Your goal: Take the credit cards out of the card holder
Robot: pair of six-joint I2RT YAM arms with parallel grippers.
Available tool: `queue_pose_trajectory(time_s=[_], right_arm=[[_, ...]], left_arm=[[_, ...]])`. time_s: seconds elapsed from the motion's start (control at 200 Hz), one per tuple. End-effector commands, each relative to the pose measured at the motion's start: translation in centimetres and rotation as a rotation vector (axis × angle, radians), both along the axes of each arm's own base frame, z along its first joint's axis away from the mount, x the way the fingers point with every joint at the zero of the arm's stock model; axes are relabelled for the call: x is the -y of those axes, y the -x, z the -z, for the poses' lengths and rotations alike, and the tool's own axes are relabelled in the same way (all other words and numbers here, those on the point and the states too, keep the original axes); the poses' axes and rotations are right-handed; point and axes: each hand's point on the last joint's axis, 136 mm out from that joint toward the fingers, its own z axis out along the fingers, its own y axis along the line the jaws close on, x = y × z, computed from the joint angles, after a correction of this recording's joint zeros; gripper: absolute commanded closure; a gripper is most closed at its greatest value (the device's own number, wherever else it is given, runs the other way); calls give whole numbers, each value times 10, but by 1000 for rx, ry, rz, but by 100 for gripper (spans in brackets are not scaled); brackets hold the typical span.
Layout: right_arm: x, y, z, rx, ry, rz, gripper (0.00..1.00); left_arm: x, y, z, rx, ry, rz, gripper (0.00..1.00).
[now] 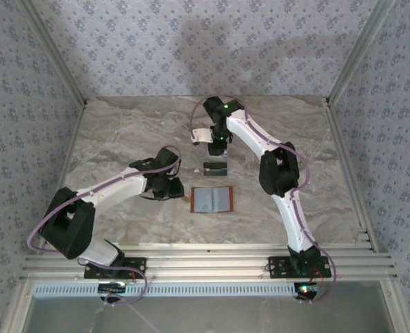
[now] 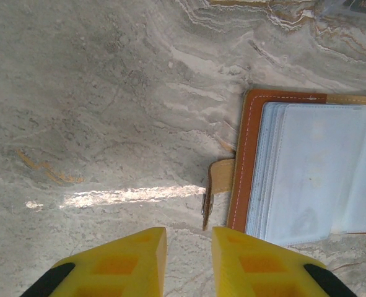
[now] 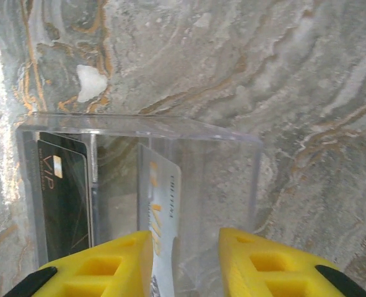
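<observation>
Right jaws are standing apart, released, straddling pale silver card (image 3: 164, 204) upright in clear plastic box (image 3: 170, 127) beside dark grey card (image 3: 62, 198). Left jaws are hovering slightly parted, empty; open orange-brown leather card holder (image 2: 239, 173) is lying at their 2 o'clock, left arm nearer.

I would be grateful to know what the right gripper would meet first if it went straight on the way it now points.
Most likely the pale card standing in the clear box, beside one finger of the right gripper; past it, the box's floor. Depth is hard to judge.
</observation>
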Motion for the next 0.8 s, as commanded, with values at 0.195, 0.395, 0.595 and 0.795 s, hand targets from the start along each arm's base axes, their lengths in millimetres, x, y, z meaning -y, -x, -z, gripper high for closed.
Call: queue_pose_trajectory(time_s=[0.195, 0.395, 0.595, 0.795], right_arm=[[-2, -4, -63, 96, -154, 146, 66], [3, -2, -76, 29, -270, 469, 67], [12, 6, -77, -81, -417, 858, 74], [10, -7, -56, -337, -534, 1137, 82]], left_arm=[[1, -7, -9, 17, 2, -5, 73], [4, -15, -13, 52, 8, -7, 73], [8, -26, -16, 78, 14, -7, 73], [13, -31, -18, 78, 19, 5, 73]])
